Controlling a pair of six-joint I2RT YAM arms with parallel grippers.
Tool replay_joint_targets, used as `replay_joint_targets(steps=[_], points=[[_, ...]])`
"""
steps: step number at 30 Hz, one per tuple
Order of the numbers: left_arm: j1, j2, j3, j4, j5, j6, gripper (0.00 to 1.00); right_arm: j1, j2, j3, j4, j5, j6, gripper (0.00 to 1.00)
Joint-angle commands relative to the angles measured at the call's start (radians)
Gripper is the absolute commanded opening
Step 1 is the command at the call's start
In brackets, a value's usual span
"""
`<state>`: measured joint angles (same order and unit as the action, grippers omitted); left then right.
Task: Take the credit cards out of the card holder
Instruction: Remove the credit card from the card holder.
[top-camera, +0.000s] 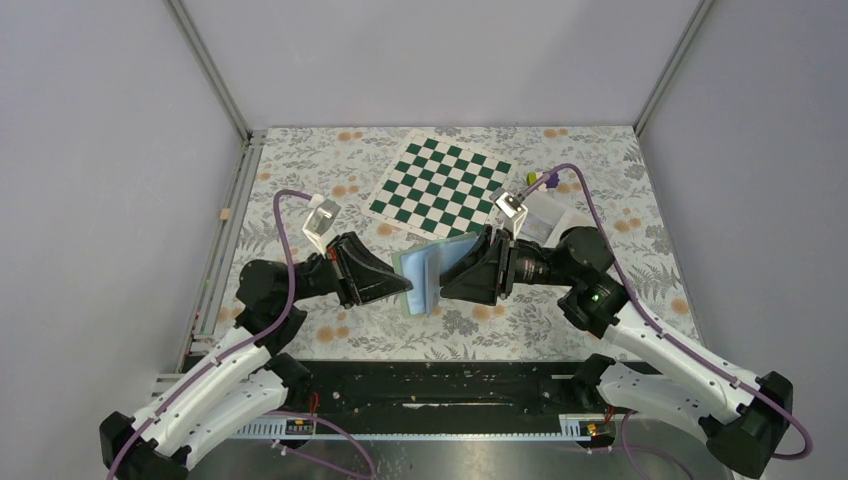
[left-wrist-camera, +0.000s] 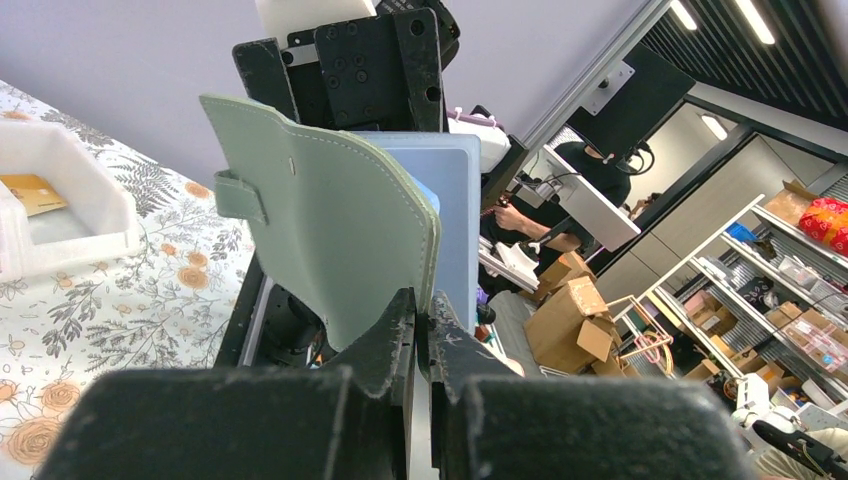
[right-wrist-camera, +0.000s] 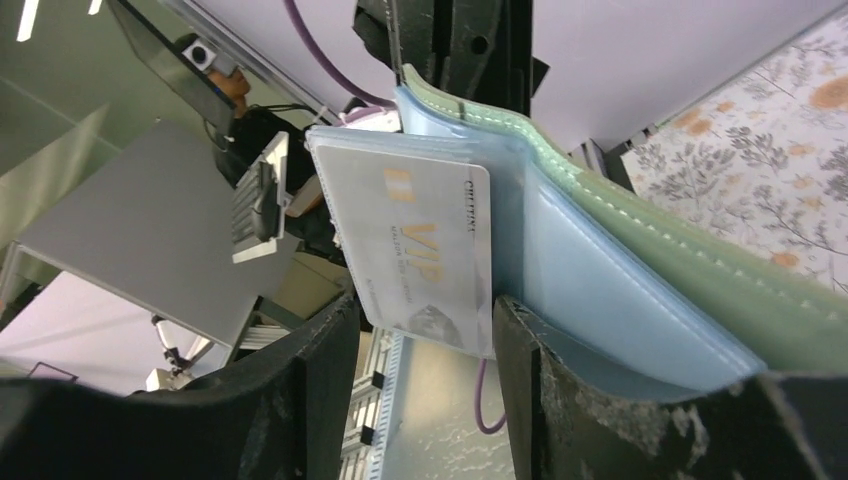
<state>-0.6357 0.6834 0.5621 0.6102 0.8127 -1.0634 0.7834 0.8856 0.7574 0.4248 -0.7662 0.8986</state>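
Observation:
The card holder (top-camera: 425, 275) is held upright above the table between my two grippers; it is teal-green outside and light blue inside. My left gripper (left-wrist-camera: 425, 312) is shut on the edge of its green cover (left-wrist-camera: 330, 220). My right gripper (right-wrist-camera: 425, 335) is open. Its fingers (right-wrist-camera: 320, 370) stand on either side of a pale whitish-grey credit card (right-wrist-camera: 425, 250) with gold "VIP" print. That card sticks out of a light blue sleeve (right-wrist-camera: 590, 290) of the holder. An orange-yellow credit card (left-wrist-camera: 30, 190) lies in the white tray (left-wrist-camera: 95, 225).
The green-and-white chequered mat (top-camera: 440, 185) lies at the back middle of the floral tablecloth. The white tray (top-camera: 550, 215) sits behind my right wrist, with a small purple-and-yellow-green block (top-camera: 543, 180) beyond it. Metal frame posts stand at the back corners.

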Motion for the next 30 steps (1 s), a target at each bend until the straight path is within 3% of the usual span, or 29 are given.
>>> replay_joint_targets(steps=[1, 15, 25, 30], points=[[-0.002, -0.009, 0.012, 0.040, -0.003, 0.023, 0.00, 0.002, 0.012, -0.019, 0.271, -0.052, 0.135, 0.57], [-0.001, -0.029, 0.014, -0.006, -0.011, 0.047, 0.00, 0.000, -0.040, -0.120, 0.435, -0.033, 0.246, 0.50], [-0.002, -0.040, 0.011, -0.009, -0.018, 0.038, 0.00, 0.000, 0.010, -0.136, 0.571, -0.025, 0.348, 0.30], [-0.002, -0.046, 0.009, -0.015, -0.020, 0.044, 0.00, -0.001, -0.008, -0.125, 0.466, 0.001, 0.296, 0.23]])
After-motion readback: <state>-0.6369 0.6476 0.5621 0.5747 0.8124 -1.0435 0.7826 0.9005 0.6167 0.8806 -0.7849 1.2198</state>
